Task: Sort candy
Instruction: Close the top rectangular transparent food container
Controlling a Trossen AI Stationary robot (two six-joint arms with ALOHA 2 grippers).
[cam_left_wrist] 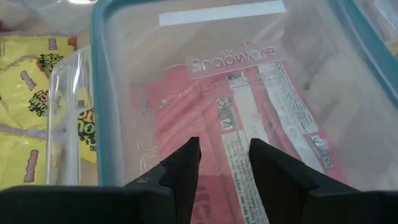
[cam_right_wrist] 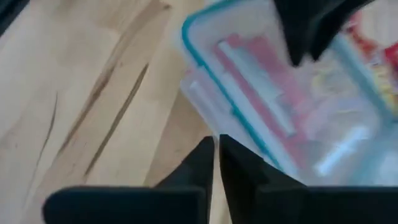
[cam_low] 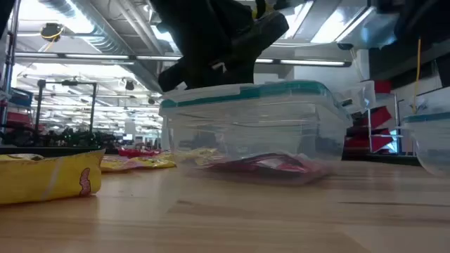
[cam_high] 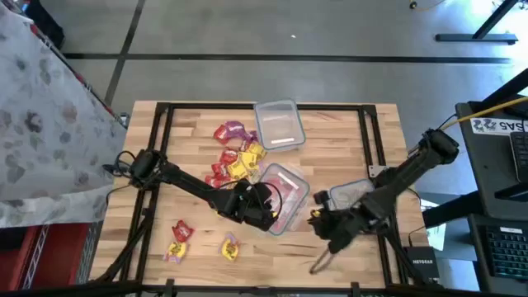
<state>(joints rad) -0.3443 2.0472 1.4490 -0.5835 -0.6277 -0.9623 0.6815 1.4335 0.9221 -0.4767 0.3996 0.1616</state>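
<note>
Candy sorting: left arm over the middle tub

Table [cam_high: 198, 124] of pale wood carries three clear tubs: one at the far edge [cam_high: 279, 124], one at the middle [cam_high: 285, 196], and one near the right arm [cam_high: 351, 194]. The left gripper [cam_high: 257, 208] hangs over the near end of the middle tub, and its wrist view looks straight down through the teal-rimmed top at red packets [cam_left_wrist: 249, 118] lying flat inside. Its fingers [cam_left_wrist: 186, 168] stand a narrow gap apart with nothing between them. The right gripper [cam_high: 328, 224] sits just beside that tub's right corner, its fingers [cam_right_wrist: 202, 165] almost touching and empty.

Loose candy still to sort lies mainly in a pile [cam_high: 235, 153] of red, yellow and purple packets on the far-left side of the middle tub, and in two small clusters [cam_high: 202, 241] near the front edge. The left arm is judged the nearer to both. The pile lies beyond and to the left of its jaws. Each packet is small, flat and crinkled; the low view shows a yellow one [cam_low: 46, 176] lying close to the front edge.
</note>
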